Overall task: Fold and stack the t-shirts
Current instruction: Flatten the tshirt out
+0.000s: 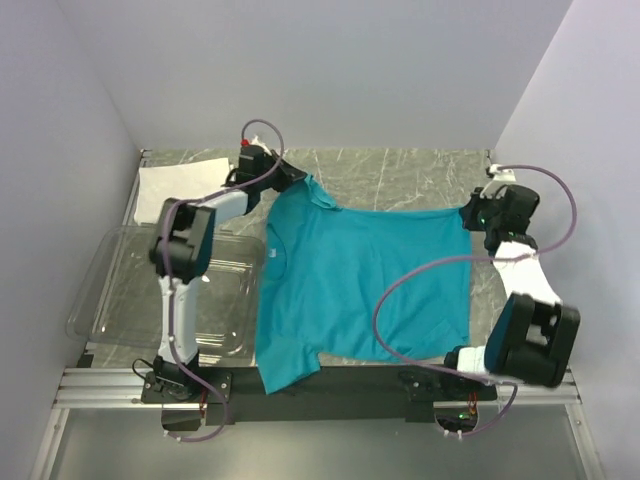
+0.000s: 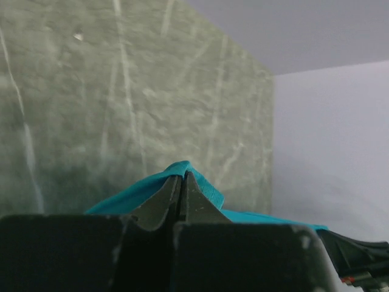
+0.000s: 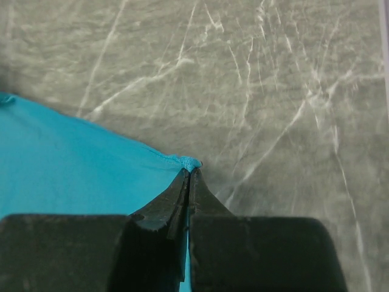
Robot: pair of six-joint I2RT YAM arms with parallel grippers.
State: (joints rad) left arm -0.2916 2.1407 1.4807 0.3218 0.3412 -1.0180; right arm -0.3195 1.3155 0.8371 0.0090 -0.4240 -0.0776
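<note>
The teal-blue t-shirt lies spread on the marble table, its far edge lifted. My left gripper is shut on the shirt's far left part; the left wrist view shows teal cloth pinched between the tips. My right gripper is shut on the shirt's far right corner, its tips closed on it. A white folded shirt lies flat at the far left, partly hidden by the left arm.
A clear plastic bin stands at the left, beside the left arm. Bare marble table runs behind the shirt up to the back wall. Purple cables loop over both arms. The metal rail runs along the near edge.
</note>
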